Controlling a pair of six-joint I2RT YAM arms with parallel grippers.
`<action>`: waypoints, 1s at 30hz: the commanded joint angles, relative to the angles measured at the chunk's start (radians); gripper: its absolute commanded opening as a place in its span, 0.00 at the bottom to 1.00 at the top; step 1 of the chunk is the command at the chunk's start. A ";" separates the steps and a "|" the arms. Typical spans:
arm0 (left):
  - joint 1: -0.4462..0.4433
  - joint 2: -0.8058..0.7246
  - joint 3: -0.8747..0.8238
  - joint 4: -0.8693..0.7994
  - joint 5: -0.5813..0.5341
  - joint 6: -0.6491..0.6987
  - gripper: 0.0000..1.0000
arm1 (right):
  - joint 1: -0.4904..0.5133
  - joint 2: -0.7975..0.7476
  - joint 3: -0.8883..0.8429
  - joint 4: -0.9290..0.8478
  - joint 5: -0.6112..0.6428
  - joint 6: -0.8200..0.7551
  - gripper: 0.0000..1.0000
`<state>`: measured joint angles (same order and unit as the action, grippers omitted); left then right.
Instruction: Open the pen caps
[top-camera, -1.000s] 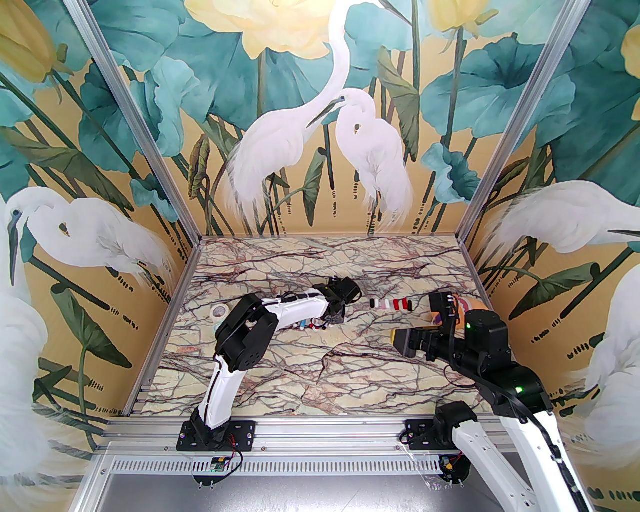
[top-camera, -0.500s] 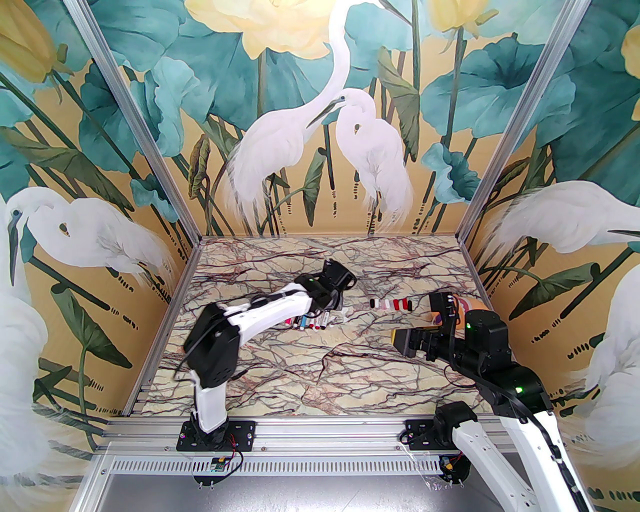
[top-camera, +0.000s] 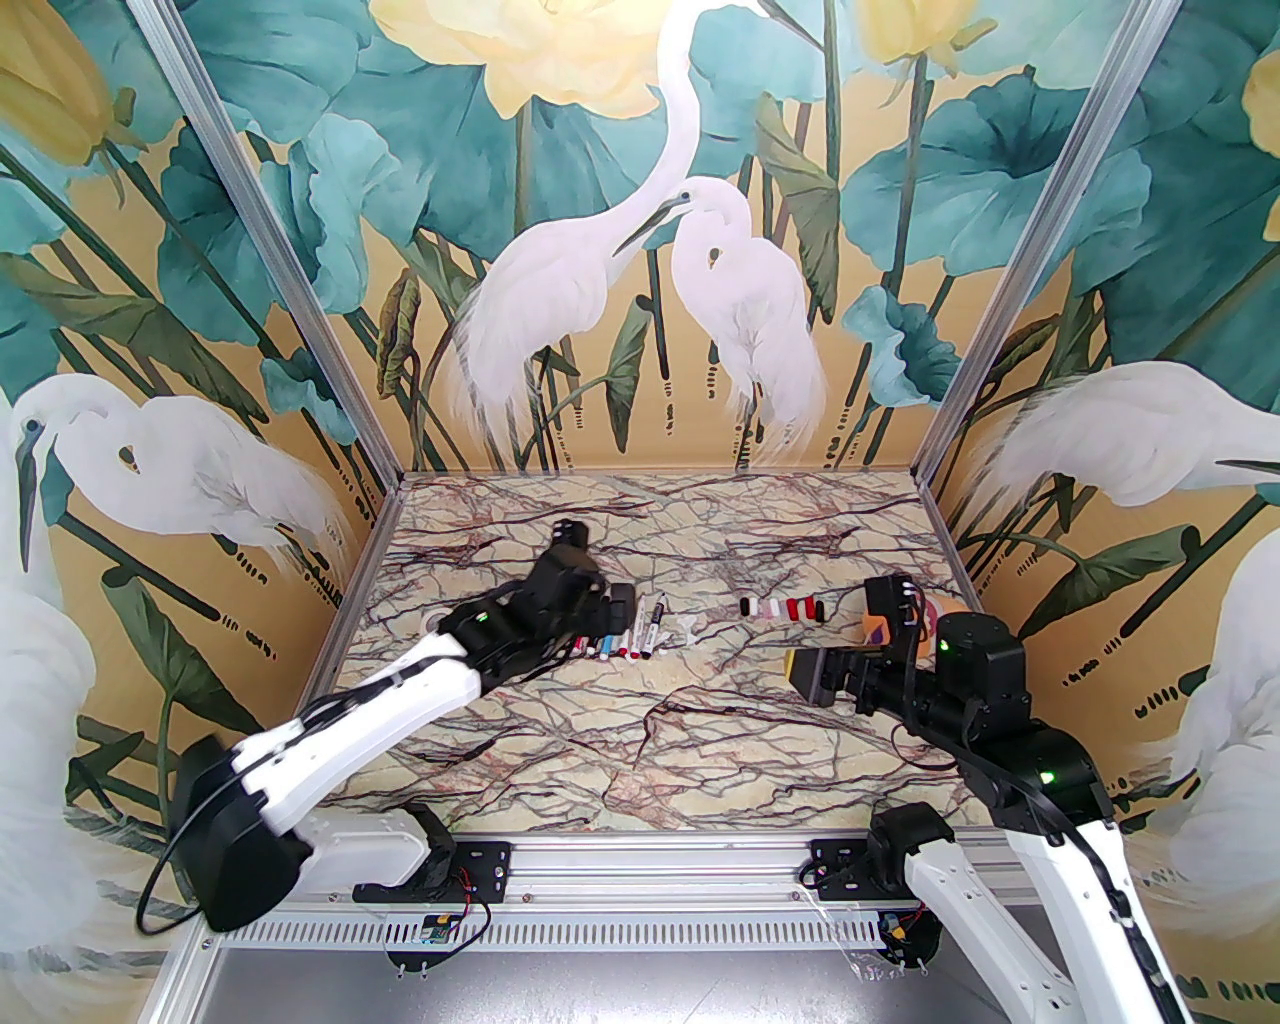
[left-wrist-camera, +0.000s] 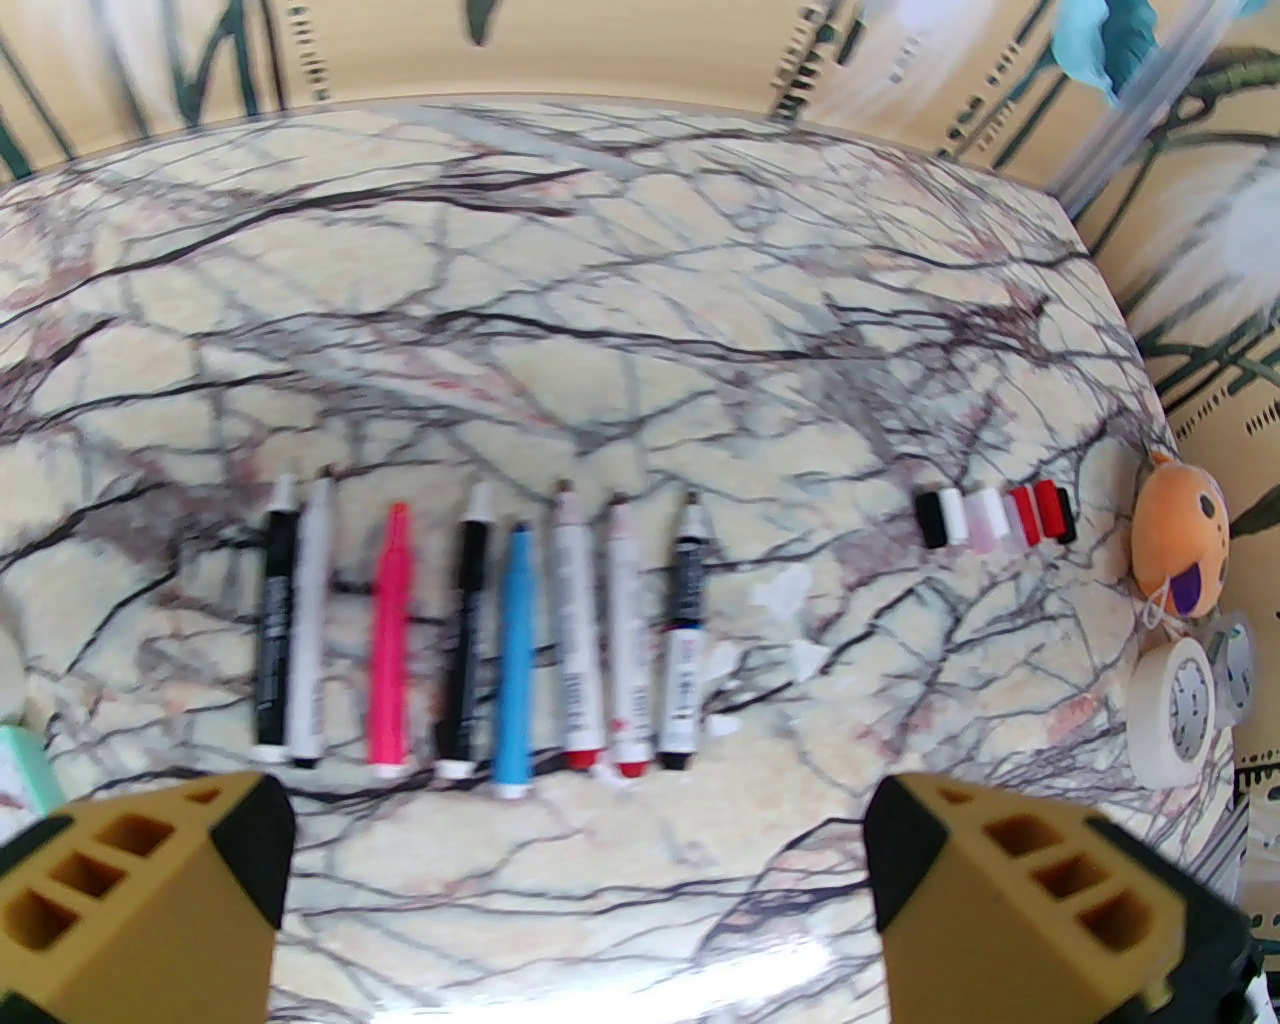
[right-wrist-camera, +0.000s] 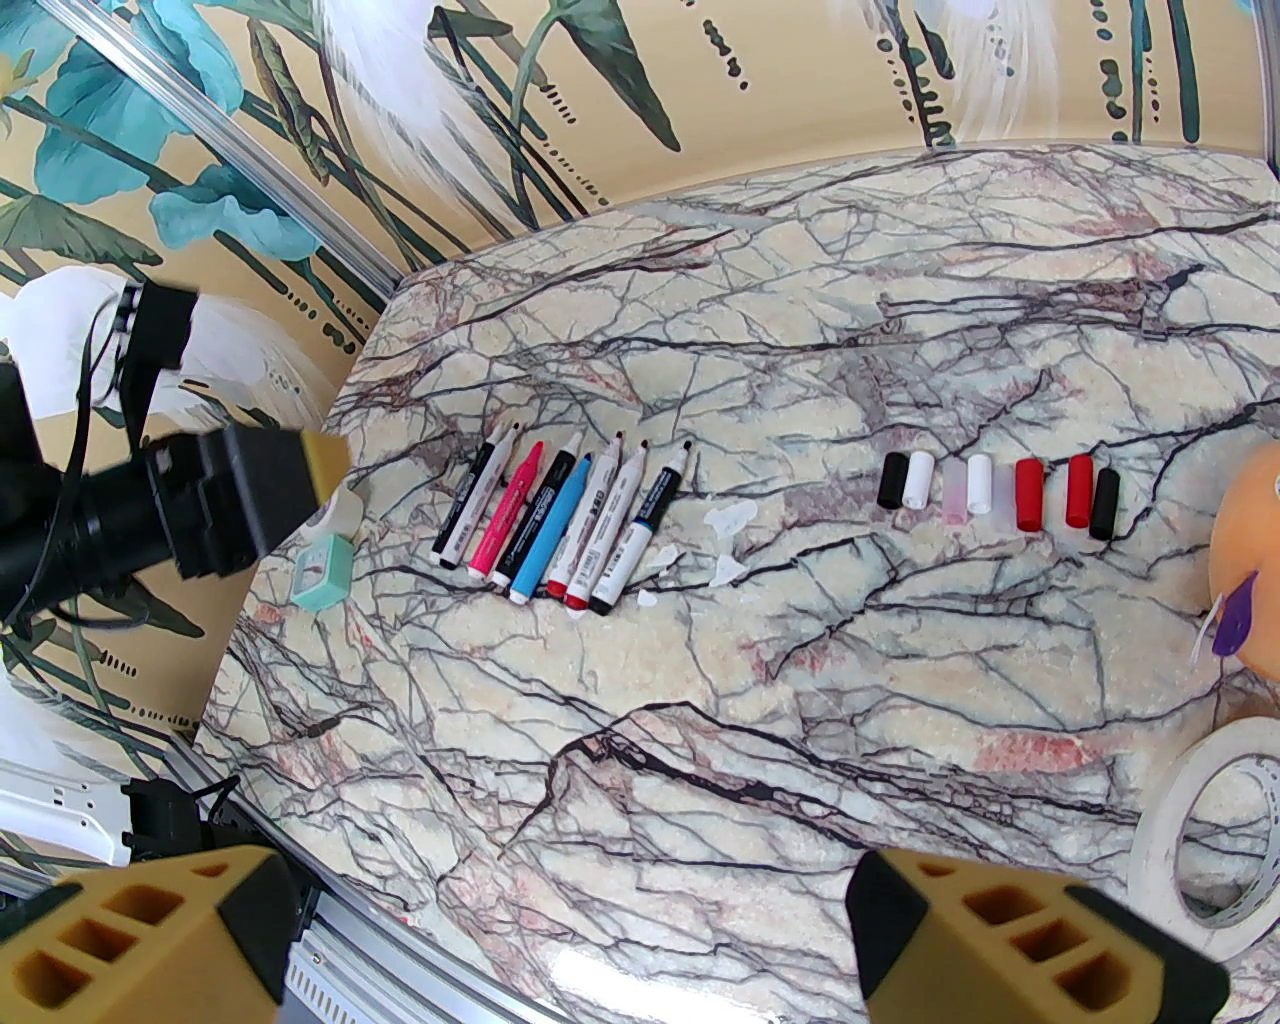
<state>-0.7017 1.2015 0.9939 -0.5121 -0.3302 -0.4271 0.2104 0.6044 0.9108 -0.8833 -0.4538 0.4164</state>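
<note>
Left gripper (left-wrist-camera: 575, 835) and right gripper (right-wrist-camera: 570, 900) both gape wide and empty, and the caps (left-wrist-camera: 995, 515) lie right of the pens (left-wrist-camera: 480, 640), so draw the left one clear of the pens, nudging none.

Orange plush toy (right-wrist-camera: 1250, 560) and white tape roll (right-wrist-camera: 1150, 860) lie near each other on the marbled surface (right-wrist-camera: 800, 300), ahead-right of the right hand (right-wrist-camera: 570, 905).
</note>
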 joint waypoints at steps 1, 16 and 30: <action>0.063 -0.125 -0.092 0.068 0.027 0.042 1.00 | 0.003 0.017 0.030 0.034 0.072 0.014 0.99; 0.318 -0.355 -0.418 0.270 -0.104 0.154 1.00 | 0.004 0.057 -0.104 0.319 0.327 0.000 0.99; 0.504 -0.241 -0.590 0.723 -0.029 0.354 1.00 | 0.003 0.042 -0.282 0.525 0.545 -0.077 0.99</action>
<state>-0.2127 0.9268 0.4072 0.0521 -0.3893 -0.1596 0.2104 0.6468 0.6529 -0.4492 0.0101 0.3546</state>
